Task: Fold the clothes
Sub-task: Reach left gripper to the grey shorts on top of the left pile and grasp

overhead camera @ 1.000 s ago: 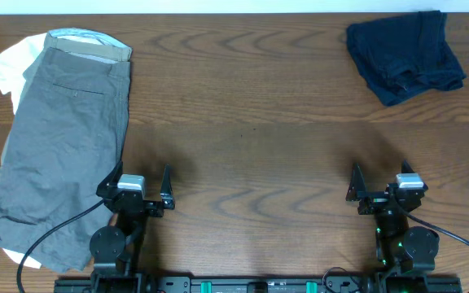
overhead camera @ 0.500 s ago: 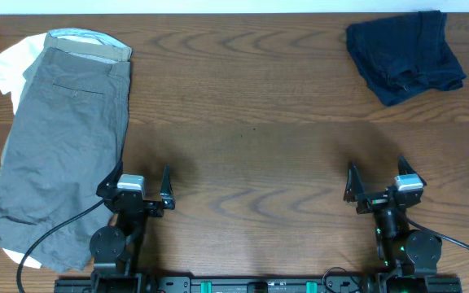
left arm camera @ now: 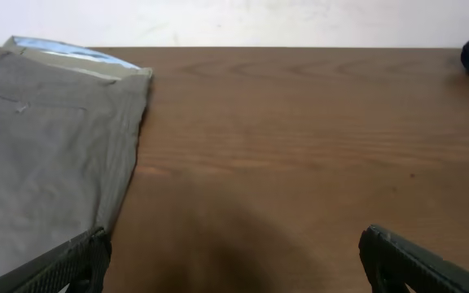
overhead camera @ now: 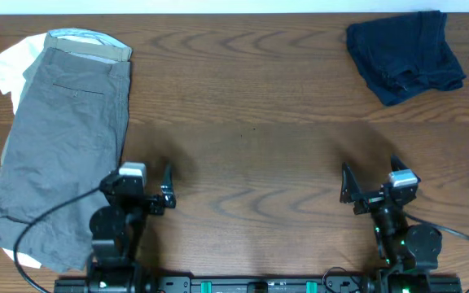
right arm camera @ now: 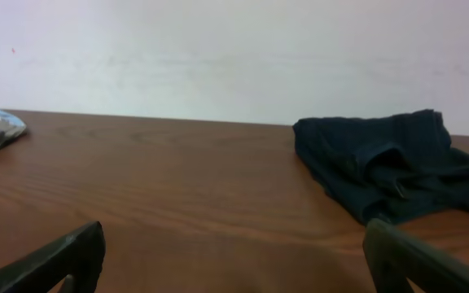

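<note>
Garments, four: grey shorts [overhead camera: 63, 146], khaki piece [overhead camera: 88, 47], white piece [overhead camera: 10, 65], navy piece [overhead camera: 404, 53].

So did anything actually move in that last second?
Only the arms, slightly. The right gripper edged forward and inward, and the left gripper shifted a little too. Both are open and empty. The grey shorts and navy garment lie as they did.

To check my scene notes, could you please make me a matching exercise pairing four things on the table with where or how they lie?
1 grey shorts
2 navy garment
3 white garment
4 right gripper

A crumpled, far right
B open, near edge
C flat, on the left
D peeking from under the shorts

Pairs: 1-C; 2-A; 3-D; 4-B
</note>
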